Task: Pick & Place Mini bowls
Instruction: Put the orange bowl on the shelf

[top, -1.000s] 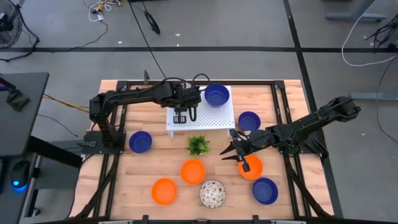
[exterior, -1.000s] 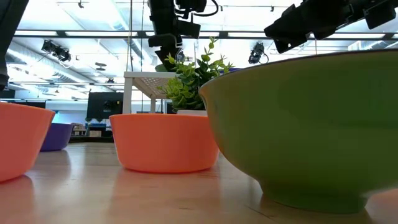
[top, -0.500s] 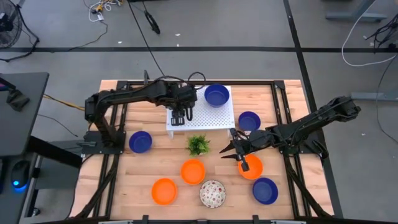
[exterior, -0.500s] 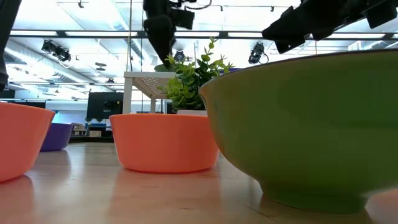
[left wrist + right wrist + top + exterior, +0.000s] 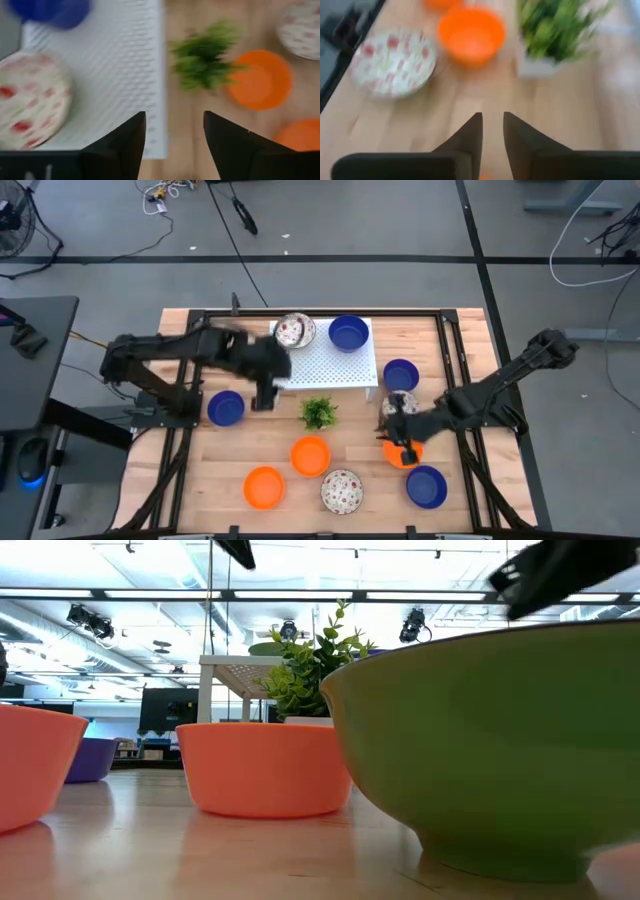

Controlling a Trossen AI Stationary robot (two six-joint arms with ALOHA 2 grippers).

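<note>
My left gripper hangs open and empty, off the near left corner of the white perforated rack. On the rack's far side sit a speckled bowl and a blue bowl. My right gripper is over an orange bowl at the right; only a narrow gap shows between its fingers, with nothing in it. On the table stand two more orange bowls, two speckled bowls and three blue bowls. My right gripper slants down over the left rim of the orange bowl, pointing toward the table's left and near side. A glimpse of orange shows low between its fingers in the right wrist view. I cannot tell whether the fingers touch the bowl.
A small green plant stands in the middle of the table, just off the rack's near edge. The black frame rails run along the table's left and right sides. Bare wood lies between the plant and the right gripper.
My left gripper has opened above the rack's far left part, risen, and swung toward the table's left and near side. That uncovers the speckled bowl, which stays on the rack. My right gripper has turned and shifted a little toward the table's right side, over the orange bowl.
</note>
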